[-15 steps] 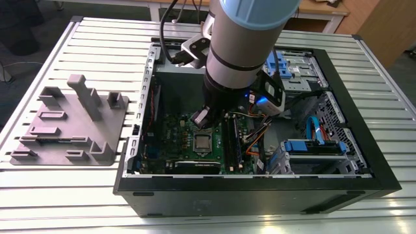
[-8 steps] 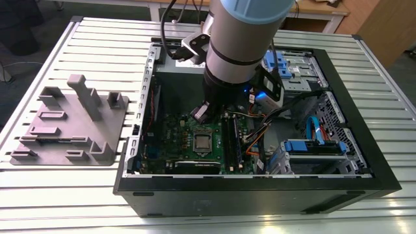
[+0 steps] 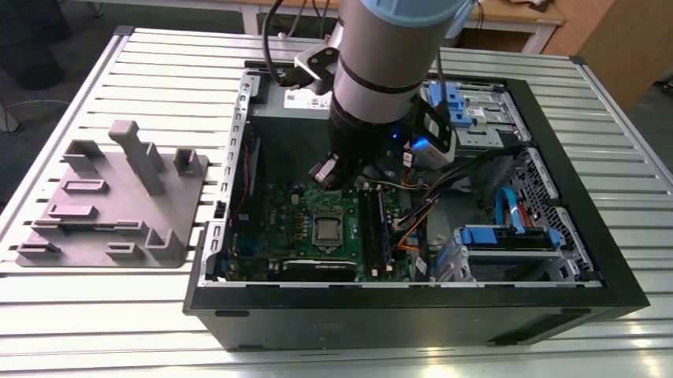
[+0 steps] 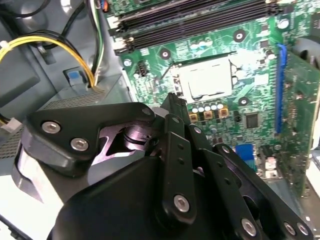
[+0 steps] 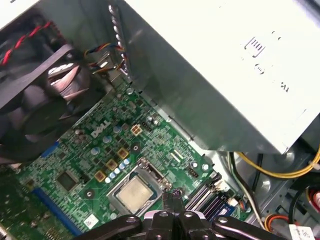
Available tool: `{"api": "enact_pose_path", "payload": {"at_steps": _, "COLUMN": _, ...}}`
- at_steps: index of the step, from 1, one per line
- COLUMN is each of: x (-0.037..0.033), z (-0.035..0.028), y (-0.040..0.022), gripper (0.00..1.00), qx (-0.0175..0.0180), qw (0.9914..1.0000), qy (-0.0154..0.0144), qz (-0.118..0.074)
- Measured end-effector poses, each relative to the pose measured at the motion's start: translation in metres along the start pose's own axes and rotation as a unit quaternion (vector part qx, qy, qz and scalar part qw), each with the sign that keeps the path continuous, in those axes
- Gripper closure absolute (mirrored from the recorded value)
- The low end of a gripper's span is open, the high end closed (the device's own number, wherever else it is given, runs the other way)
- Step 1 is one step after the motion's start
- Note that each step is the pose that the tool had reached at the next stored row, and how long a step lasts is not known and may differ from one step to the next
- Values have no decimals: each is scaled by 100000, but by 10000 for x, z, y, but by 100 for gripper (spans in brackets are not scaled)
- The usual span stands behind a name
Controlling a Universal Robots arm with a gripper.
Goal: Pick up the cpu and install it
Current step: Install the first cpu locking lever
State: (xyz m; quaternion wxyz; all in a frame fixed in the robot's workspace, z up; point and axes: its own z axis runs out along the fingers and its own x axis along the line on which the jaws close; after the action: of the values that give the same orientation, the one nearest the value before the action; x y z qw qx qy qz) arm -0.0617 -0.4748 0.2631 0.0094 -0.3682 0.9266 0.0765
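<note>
The cpu [image 5: 134,194], a pale silver-grey square, lies flat in the socket on the green motherboard [image 5: 80,160] inside the open computer case [image 3: 421,315]. It also shows in the second wrist view as the cpu [image 4: 206,82] and in the exterior view as the cpu [image 3: 327,228]. My gripper [image 5: 170,196] hangs above the board just beside the socket, its black fingers pressed together with nothing between them. The second wrist view has the gripper [image 4: 172,100] tip close to the socket's edge, apart from the chip.
A grey moulded tray [image 3: 105,205] with upright posts stands on the slatted table at the exterior view's left. Inside the case are a power supply box [image 5: 225,75], a fan [image 5: 45,95], memory slots [image 4: 200,20], yellow cables [image 4: 50,45] and blue drive brackets [image 3: 505,236].
</note>
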Motion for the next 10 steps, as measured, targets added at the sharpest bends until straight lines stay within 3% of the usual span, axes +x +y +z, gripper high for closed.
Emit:
{"api": "enact_pose_path", "payload": {"at_steps": 5, "x": -71, "z": 11, "y": 31, "gripper": 89, "qx": -2, "qw": 100000, "qy": 7, "qz": -2}}
{"api": "enact_pose_path", "payload": {"at_steps": 10, "x": -151, "z": 20, "y": 1, "gripper": 89, "qx": -6, "qw": 100000, "qy": 14, "qz": 5}}
